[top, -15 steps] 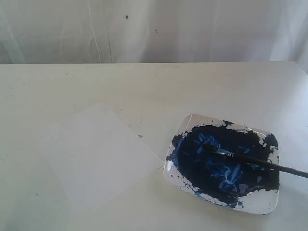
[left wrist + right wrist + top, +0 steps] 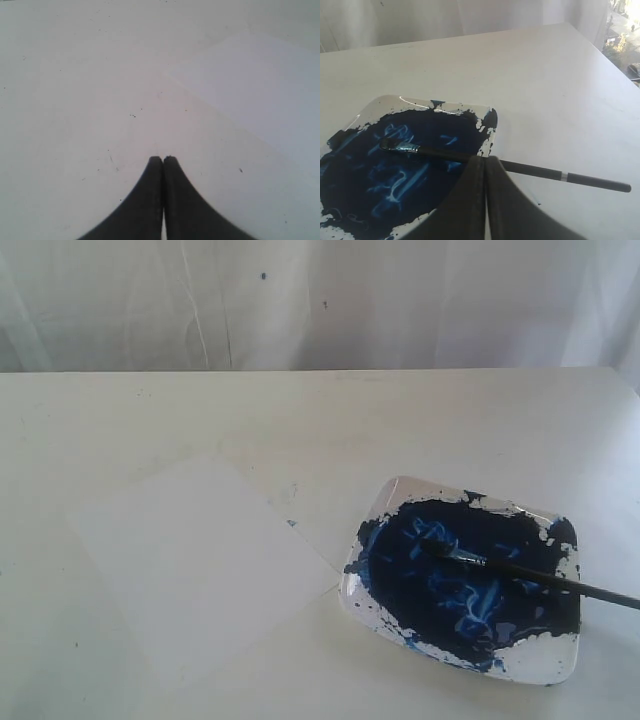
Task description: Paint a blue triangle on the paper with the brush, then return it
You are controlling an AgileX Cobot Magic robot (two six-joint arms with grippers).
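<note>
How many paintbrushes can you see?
1. The brush lies across the dish of blue paint, bristles in the paint, handle poking over the rim. None seems hidden.

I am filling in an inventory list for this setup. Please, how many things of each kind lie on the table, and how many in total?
Paper sheet: 1
Paint dish: 1
Brush: 1
Total: 3
</note>
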